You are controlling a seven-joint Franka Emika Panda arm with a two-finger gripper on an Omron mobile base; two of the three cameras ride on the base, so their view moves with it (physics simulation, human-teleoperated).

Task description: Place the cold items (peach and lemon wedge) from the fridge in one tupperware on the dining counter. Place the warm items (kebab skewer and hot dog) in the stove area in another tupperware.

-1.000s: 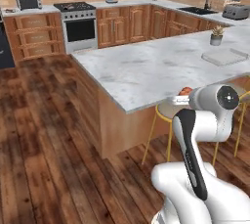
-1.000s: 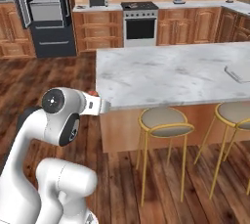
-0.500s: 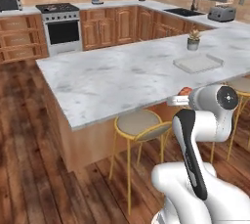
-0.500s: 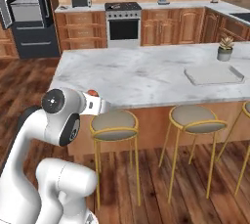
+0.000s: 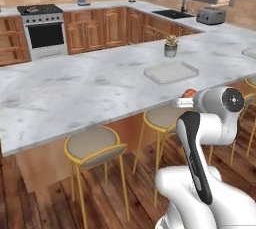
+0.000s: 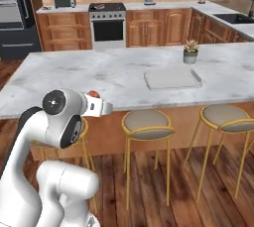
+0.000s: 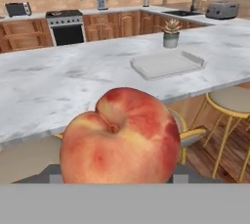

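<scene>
Peach: the peach [image 7: 121,137] sits right against the camera in the hand view, between the jaws, which are closed on it at a fairly wide spread; it hangs in the air on the near side of the bench [image 5: 75,88], not resting on anything.
Peach from the sides: a small red-orange bit of it [image 5: 189,93] shows past the arm's wrist in the left base view, and another sliver [image 6: 93,93] in the right base view, just short of the bench's near edge.
Look of the peach: round, blotched red over yellow-orange, with a crease running into a small stem dimple that faces the camera.
Jaws: the finger tips themselves are covered by the fruit, so where they touch it cannot be made out.
Stools: round padded stools [image 6: 145,123] on yellow legs stand under the near edge.
Tupperware: a shallow pale tupperware [image 7: 166,63] lies flat on the bench, toward its right part, back from the near edge.
Plant: a small potted plant [image 7: 171,33] stands beyond the container, near the far edge.
Far wall: a stove [image 6: 107,22] with wooden cabinets either side; what lies on the stovetop is too small to tell.
</scene>
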